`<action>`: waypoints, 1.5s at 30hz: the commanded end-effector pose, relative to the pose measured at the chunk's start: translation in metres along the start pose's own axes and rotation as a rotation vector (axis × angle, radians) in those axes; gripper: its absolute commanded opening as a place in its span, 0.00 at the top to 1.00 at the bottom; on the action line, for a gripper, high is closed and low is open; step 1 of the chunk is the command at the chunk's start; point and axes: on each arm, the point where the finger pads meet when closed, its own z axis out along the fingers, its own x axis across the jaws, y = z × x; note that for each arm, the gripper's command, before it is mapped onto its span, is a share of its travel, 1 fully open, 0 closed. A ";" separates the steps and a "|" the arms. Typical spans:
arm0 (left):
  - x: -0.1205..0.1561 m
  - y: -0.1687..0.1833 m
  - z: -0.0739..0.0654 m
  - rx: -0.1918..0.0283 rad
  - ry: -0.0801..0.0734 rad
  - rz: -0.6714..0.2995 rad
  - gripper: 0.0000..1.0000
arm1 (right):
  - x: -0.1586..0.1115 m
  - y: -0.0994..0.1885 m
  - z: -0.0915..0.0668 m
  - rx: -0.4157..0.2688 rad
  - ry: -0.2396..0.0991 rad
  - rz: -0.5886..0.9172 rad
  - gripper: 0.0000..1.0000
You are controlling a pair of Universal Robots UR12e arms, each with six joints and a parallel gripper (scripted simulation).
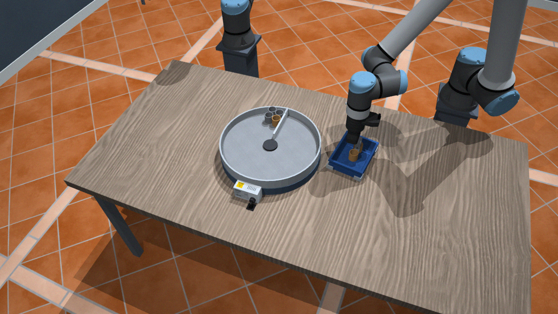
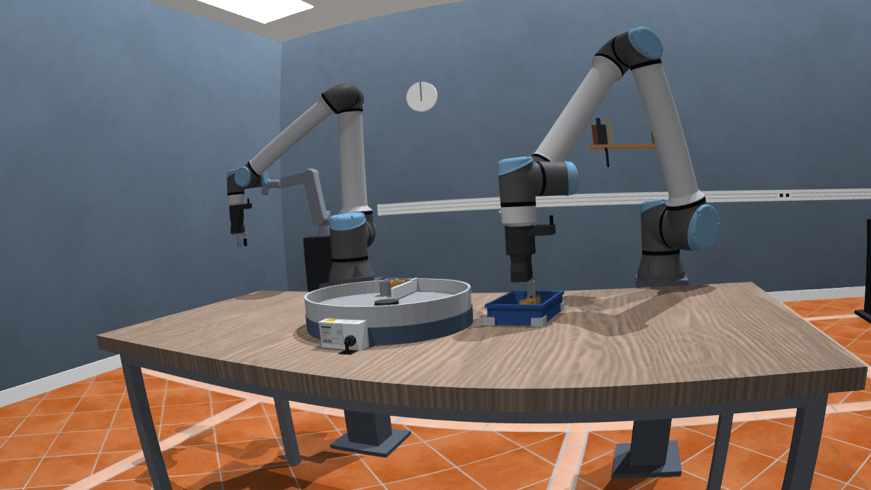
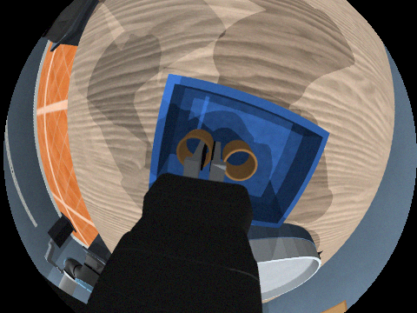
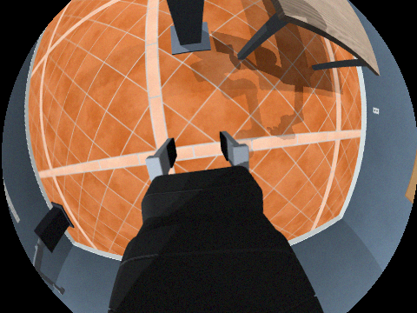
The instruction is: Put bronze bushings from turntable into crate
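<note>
Under the left gripper (image 1: 357, 147) (image 2: 531, 297) (image 3: 209, 149): crate (image 1: 343, 172) (image 2: 510, 315) (image 3: 239, 89), sitting flat, visible corner guides (image 1: 358, 178) (image 2: 538, 320) at its corners. Left fingers are down inside it, pinching the wall of one bronze bushing, the held bushing (image 1: 360, 147) (image 3: 181, 149), one finger in the bore, one outside. Can't tell if it touches the crate floor. Just beside the outer finger, away from the held one: second bushing (image 1: 353, 157) (image 3: 247, 173), loose in the crate. Off to the right-arm side of the left gripper, next to the crate: turntable (image 1: 269, 179) (image 2: 389, 314) (image 3: 282, 248). On it, well apart from the left gripper: third bronze (image 1: 276, 121) (image 2: 397, 282), near the divider (image 1: 280, 124) (image 2: 405, 288), bunched with three steel bushings (image 1: 268, 118). So two bronze in the crate, one left to move, steel still on the turntable. Right gripper (image 1: 144, 1) (image 2: 241, 241) (image 4: 199, 144): fingers spread wide, nothing between them, only floor (image 4: 204, 104) below, table (image 2: 548, 359) (image 4: 334, 22) off to one side.
</note>
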 end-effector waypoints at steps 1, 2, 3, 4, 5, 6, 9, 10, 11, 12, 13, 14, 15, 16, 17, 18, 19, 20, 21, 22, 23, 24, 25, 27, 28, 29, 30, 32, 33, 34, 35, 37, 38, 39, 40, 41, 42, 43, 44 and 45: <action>0.001 0.001 -0.001 -0.002 0.001 0.000 1.00 | 0.000 0.001 -0.001 -0.002 0.000 0.000 0.00; 0.001 0.001 -0.001 -0.002 0.001 0.000 1.00 | 0.000 0.001 -0.001 -0.002 0.000 0.000 0.00; 0.001 0.001 -0.001 -0.002 0.001 0.000 1.00 | 0.000 0.001 -0.001 -0.002 0.000 0.000 0.00; 0.001 0.001 -0.001 -0.002 0.001 0.000 1.00 | 0.000 0.001 -0.001 -0.002 0.000 0.000 0.00; 0.001 0.001 -0.001 -0.002 0.001 0.000 1.00 | 0.000 0.001 -0.001 -0.002 0.000 0.000 0.00; 0.001 0.001 -0.001 -0.002 0.001 0.000 1.00 | 0.000 0.001 -0.001 -0.002 0.000 0.000 0.00; 0.001 0.001 -0.001 -0.002 0.001 0.000 0.62 | 0.000 0.001 -0.001 -0.002 0.000 0.000 0.00; 0.001 0.001 -0.001 -0.002 0.001 0.000 0.62 | 0.000 0.001 -0.001 -0.002 0.000 0.000 0.00; 0.001 0.001 -0.001 -0.002 0.001 0.000 0.62 | 0.000 0.001 -0.001 -0.002 0.000 0.000 0.00; 0.001 0.001 -0.001 -0.002 0.001 0.000 0.62 | 0.000 0.001 -0.001 -0.002 0.000 0.000 0.00; 0.001 0.001 -0.001 -0.002 0.001 0.000 0.62 | 0.000 0.001 -0.001 -0.002 0.000 0.000 0.00; 0.001 0.001 -0.001 -0.002 0.001 0.000 0.62 | 0.000 0.001 -0.001 -0.002 0.000 0.000 0.00; 0.001 0.001 -0.001 -0.002 0.001 0.000 0.62 | 0.000 0.001 -0.001 -0.002 0.000 0.000 0.00; 0.001 0.001 -0.001 -0.002 0.001 0.000 0.62 | 0.000 0.001 -0.001 -0.002 0.000 0.000 0.00; 0.001 0.001 -0.001 -0.002 0.001 0.000 0.62 | 0.000 0.001 -0.001 -0.002 0.000 0.000 0.00; 0.001 0.001 -0.001 -0.002 0.001 0.000 0.62 | 0.000 0.001 -0.001 -0.002 0.000 0.000 0.00; 0.001 0.001 -0.001 -0.002 0.001 0.000 0.62 | 0.000 0.001 -0.001 -0.002 0.000 0.000 0.00; 0.001 0.001 -0.001 -0.002 0.001 0.000 0.62 | 0.000 0.001 -0.001 -0.002 0.000 0.000 0.00; 0.001 0.001 -0.001 -0.002 0.001 0.000 0.62 | 0.000 0.001 -0.001 -0.002 0.000 0.000 0.00; 0.001 0.001 -0.001 -0.002 0.001 0.000 0.62 | 0.000 0.001 -0.001 -0.002 0.000 0.000 0.00; 0.001 0.001 -0.001 -0.002 0.001 0.000 0.62 | 0.000 0.001 -0.001 -0.002 0.000 0.000 0.00; 0.001 0.001 -0.001 -0.002 0.001 0.000 0.62 | 0.000 0.001 -0.001 -0.002 0.000 0.000 0.00; 0.001 0.001 -0.001 -0.002 0.001 0.000 0.62 | 0.000 0.001 -0.001 -0.002 0.000 0.000 0.00; 0.001 0.001 -0.001 -0.002 0.001 0.000 0.62 | 0.000 0.001 -0.001 -0.002 0.000 0.000 0.00; 0.001 0.001 -0.001 -0.002 0.001 0.000 0.62 | 0.000 0.001 -0.001 -0.002 0.000 0.000 0.00; 0.001 0.001 -0.001 -0.002 0.001 0.000 0.62 | 0.000 0.001 -0.001 -0.002 0.000 0.000 0.00; 0.001 0.001 -0.001 -0.002 0.001 0.000 0.62 | 0.000 0.001 -0.001 -0.002 0.000 0.000 0.00; 0.001 0.001 -0.001 -0.002 0.001 0.000 0.62 | 0.000 0.001 -0.001 -0.002 0.000 0.000 0.00; 0.001 0.001 -0.001 -0.002 0.001 0.000 0.62 | 0.000 0.001 -0.001 -0.002 0.000 0.000 0.00; 0.001 0.001 -0.001 -0.002 0.001 0.000 0.62 | 0.000 0.001 -0.001 -0.002 0.000 0.000 0.00; 0.001 0.001 -0.001 -0.002 0.001 0.000 0.62 | 0.000 0.001 -0.001 -0.002 0.000 0.000 0.00; 0.001 0.001 -0.001 -0.002 0.001 0.000 0.62 | 0.000 0.001 -0.001 -0.002 0.000 0.000 0.00; 0.001 0.001 -0.001 -0.002 0.001 0.000 0.62 | 0.000 0.001 -0.001 -0.002 0.000 0.000 0.00; 0.001 0.001 -0.001 -0.002 0.001 0.000 0.62 | 0.000 0.001 -0.001 -0.002 0.000 0.000 0.00; 0.001 0.001 -0.001 -0.002 0.001 0.000 0.62 | 0.000 0.001 -0.001 -0.002 0.000 0.000 0.00; 0.001 0.001 -0.001 -0.002 0.001 0.000 0.62 | 0.000 0.001 -0.001 -0.002 0.000 0.000 0.00; 0.001 0.001 -0.001 -0.002 0.001 0.000 0.62 | 0.000 0.001 -0.001 -0.002 0.000 0.000 0.00; 0.001 0.001 -0.001 -0.002 0.001 0.000 0.62 | 0.000 0.001 -0.001 -0.002 0.000 0.000 0.00; 0.001 0.001 -0.001 -0.002 0.001 0.000 0.62 | 0.000 0.001 -0.001 -0.002 0.000 0.000 0.00; 0.001 0.001 -0.002 -0.002 0.001 0.000 0.62 | 0.000 0.001 -0.001 -0.002 0.000 0.000 0.00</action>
